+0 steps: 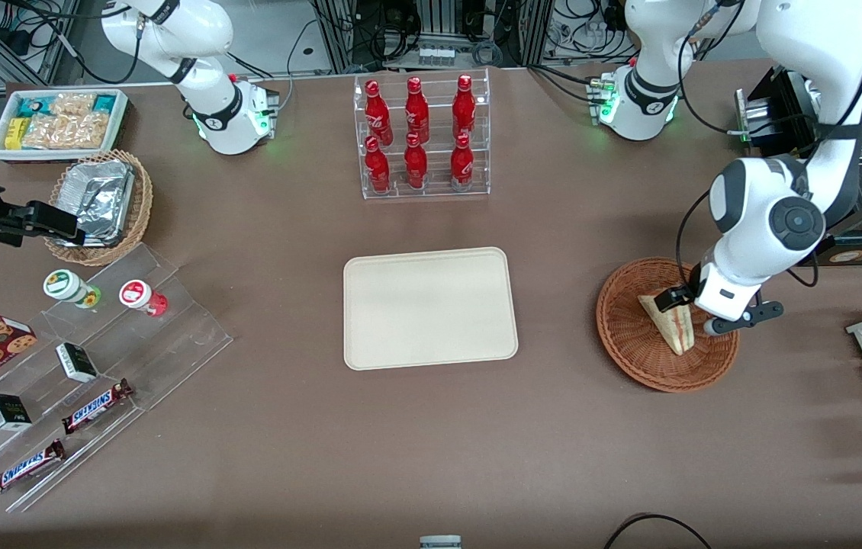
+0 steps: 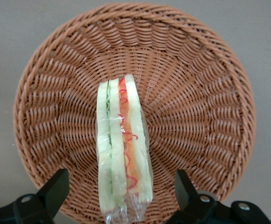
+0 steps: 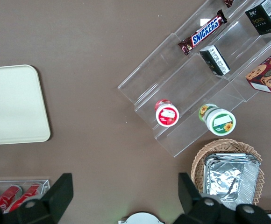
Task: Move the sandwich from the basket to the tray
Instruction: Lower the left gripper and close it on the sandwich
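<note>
The wrist view shows what the front view hides: the sandwich's [image 2: 124, 149] cut edge, with pale bread around green and red filling under clear wrap, standing between two black fingers [image 2: 55, 189] spread wide and touching nothing. In the front view the gripper [image 1: 694, 309] hangs over the basket [image 1: 633, 335], a round, reddish-brown wicker bowl, with the sandwich wedge lying inside. From the basket, the tray [image 1: 429, 307], smooth, cream and round-cornered, lies at 9 o'clock, well apart.
</note>
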Action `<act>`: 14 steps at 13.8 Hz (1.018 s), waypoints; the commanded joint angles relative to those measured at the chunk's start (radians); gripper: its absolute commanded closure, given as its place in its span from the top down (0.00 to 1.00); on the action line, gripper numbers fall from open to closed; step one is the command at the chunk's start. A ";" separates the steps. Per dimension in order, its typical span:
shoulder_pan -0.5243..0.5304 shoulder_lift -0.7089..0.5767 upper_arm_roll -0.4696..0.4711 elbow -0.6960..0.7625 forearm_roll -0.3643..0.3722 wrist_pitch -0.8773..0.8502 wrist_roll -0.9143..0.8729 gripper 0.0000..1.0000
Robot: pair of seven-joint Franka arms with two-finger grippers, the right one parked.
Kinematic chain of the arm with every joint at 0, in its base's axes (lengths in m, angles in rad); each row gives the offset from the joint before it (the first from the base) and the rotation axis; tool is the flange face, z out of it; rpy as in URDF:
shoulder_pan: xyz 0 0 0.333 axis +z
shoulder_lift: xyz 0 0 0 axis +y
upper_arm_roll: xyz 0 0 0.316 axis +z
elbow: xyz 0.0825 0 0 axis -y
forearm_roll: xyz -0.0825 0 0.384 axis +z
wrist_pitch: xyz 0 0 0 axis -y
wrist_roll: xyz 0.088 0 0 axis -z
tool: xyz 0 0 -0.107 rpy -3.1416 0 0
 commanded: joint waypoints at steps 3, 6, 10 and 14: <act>-0.003 0.062 0.002 -0.007 0.012 0.076 -0.058 0.99; -0.003 0.062 0.002 -0.008 0.012 0.070 -0.057 0.24; -0.006 0.045 0.004 0.018 0.012 0.029 -0.048 0.00; -0.015 0.005 -0.004 0.168 0.048 -0.185 -0.045 0.00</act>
